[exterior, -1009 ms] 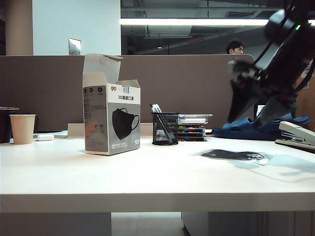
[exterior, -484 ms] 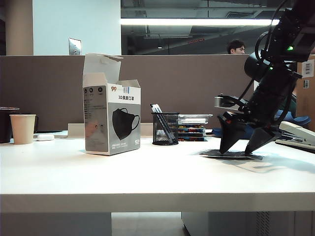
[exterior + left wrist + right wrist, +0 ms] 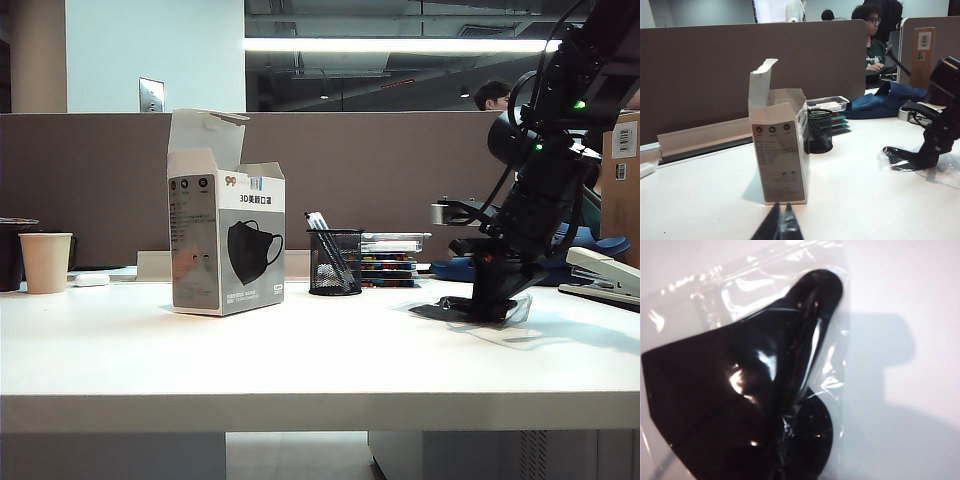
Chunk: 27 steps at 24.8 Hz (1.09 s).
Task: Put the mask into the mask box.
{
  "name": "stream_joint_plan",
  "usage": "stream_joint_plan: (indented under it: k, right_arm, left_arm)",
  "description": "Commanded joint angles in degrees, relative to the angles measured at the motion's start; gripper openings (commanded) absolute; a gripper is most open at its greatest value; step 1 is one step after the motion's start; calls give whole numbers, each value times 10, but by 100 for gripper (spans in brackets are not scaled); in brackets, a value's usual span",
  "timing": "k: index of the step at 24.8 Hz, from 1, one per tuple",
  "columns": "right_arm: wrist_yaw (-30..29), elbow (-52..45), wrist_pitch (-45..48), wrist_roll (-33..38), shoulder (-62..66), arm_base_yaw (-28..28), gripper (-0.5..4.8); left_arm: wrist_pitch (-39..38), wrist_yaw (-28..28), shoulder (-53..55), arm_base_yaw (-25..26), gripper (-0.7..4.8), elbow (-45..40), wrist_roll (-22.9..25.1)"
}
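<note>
Bench: white top; carries every item listed.
Left claw: nearest the left wrist camera, high over the bench just before the mask box; fingers pressed together, nothing held.
Mask box: upright on the bench's left half, top flaps raised, mouth open upward; well apart from the mask.
Mask: black, sealed in a clear crinkled wrapper, lying on the bench's right half.
Right claw: down on the mask, fingers drawn together on the wrapper, which is bunched between them in the right wrist view.
Pen cup: black mesh, behind and between box and mask.
Step in hand: the pinch on the mask, judged just made; no lift yet.
Next move calls for: raising the mask clear of the bench, carrying it left above the pen cup, then lowering it edge-first through the box's open mouth; the slippery wrapper could slide out.
</note>
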Motion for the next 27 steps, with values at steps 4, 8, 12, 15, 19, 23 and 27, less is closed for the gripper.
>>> stream_joint_plan:
  k: [4, 8, 12, 15, 19, 23, 27]
  right_arm:
    - [-29, -11, -35, 1, 12, 9, -8]
    - [-39, 16, -45, 1, 3, 10, -8]
    - [-74, 64, -72, 2, -7, 10, -8]
    - [-97, 90, -77, 2, -17, 10, -8]
    - [-120, 119, -78, 5, -35, 11, -8]
    - [-165, 136, -78, 12, -53, 12, -9]
    - [-202, 138, -63, 23, -64, 12, -8]
  left_arm:
    - [21, 1, 0, 1, -6, 4, -2]
    - [77, -17, 0, 1, -6, 4, -9]
    - [56, -38, 0, 1, -6, 19, -38]
    - [54, -48, 0, 1, -6, 31, -38]
    - [55, -53, 16, 1, 241, 61, -31]
    - [56, -51, 75, 1, 261, 113, 10]
    - [59, -51, 167, 1, 297, 176, 48]
